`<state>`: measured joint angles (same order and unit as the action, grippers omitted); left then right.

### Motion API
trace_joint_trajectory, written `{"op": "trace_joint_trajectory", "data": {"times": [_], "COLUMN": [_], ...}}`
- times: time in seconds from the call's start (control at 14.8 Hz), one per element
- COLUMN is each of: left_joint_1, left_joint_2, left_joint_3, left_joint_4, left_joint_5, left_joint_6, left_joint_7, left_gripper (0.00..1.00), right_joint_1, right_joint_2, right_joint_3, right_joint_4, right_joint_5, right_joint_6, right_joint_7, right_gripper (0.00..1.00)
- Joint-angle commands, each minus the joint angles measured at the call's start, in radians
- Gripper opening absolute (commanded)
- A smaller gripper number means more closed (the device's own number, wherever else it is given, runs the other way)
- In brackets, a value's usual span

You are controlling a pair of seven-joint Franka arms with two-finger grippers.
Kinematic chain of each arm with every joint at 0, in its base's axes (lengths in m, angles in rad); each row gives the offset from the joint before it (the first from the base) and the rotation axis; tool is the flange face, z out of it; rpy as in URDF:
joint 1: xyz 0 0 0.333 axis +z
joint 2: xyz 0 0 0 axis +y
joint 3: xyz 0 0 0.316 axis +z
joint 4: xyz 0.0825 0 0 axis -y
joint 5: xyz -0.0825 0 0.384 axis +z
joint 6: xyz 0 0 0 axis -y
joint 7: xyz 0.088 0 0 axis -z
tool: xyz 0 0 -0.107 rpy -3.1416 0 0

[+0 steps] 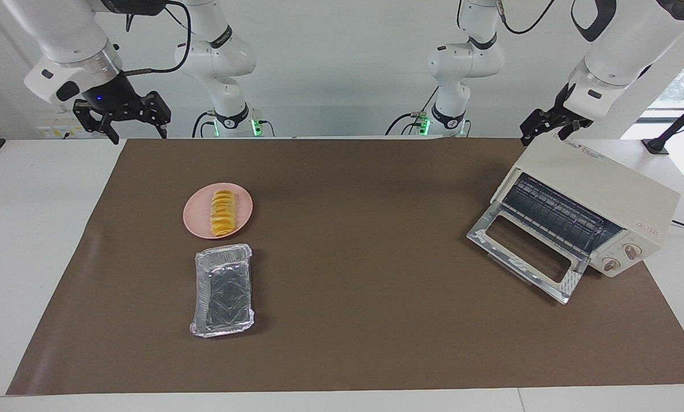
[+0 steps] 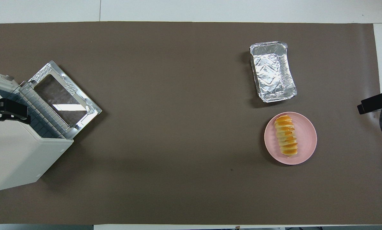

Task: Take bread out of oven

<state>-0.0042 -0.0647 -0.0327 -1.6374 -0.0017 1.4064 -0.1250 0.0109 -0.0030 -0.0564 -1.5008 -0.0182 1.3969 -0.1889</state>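
The bread (image 1: pixel 222 213) lies lengthwise on a pink plate (image 1: pixel 196 226) toward the right arm's end of the table; it also shows in the overhead view (image 2: pixel 286 135). The oven (image 1: pixel 596 171) stands at the left arm's end with its drop door (image 1: pixel 493 243) folded down flat. Its wire rack (image 1: pixel 553 214) holds nothing. My left gripper (image 1: pixel 535 133) hangs over the oven's top near its front edge. My right gripper (image 1: pixel 138 133) is up in the air over the mat's edge at the right arm's end, open and empty.
An empty silver foil tray (image 1: pixel 223 289) lies just farther from the robots than the plate. A brown mat (image 1: pixel 364 257) covers the table. The oven's two knobs (image 1: pixel 622 257) sit beside the open door.
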Motion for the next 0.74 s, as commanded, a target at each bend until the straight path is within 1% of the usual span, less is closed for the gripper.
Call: {"op": "trace_joint_trajectory", "data": {"times": [0.0, 0.67], "left_joint_1": [0.012, 0.012], "left_joint_2": [-0.027, -0.027], "left_joint_3": [-0.003, -0.003], "left_joint_4": [-0.029, -0.03], "left_joint_5": [-0.018, -0.018], "left_joint_6": [0.011, 0.011], "left_joint_7": [0.002, 0.002], "left_gripper": [1.0, 1.0], "right_joint_1": [-0.028, -0.028], "right_joint_2": [0.012, 0.011], "right_joint_3": [0.018, 0.018], "right_joint_4": [0.017, 0.017], "right_joint_5": [0.024, 0.012], "right_joint_6": [0.002, 0.007], "right_joint_7": [-0.017, -0.017], "right_gripper": [1.0, 1.0]}}
